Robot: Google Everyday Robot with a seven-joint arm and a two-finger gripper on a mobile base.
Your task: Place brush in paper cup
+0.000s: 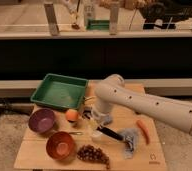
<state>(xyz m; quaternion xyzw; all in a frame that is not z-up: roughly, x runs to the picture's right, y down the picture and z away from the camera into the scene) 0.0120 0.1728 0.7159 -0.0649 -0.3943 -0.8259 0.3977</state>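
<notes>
Jaws low over the table (33, 155) middle, brush in their grip, orange (71, 115), grapes (93, 154) crowding close — bare wood at front-left corner
</notes>
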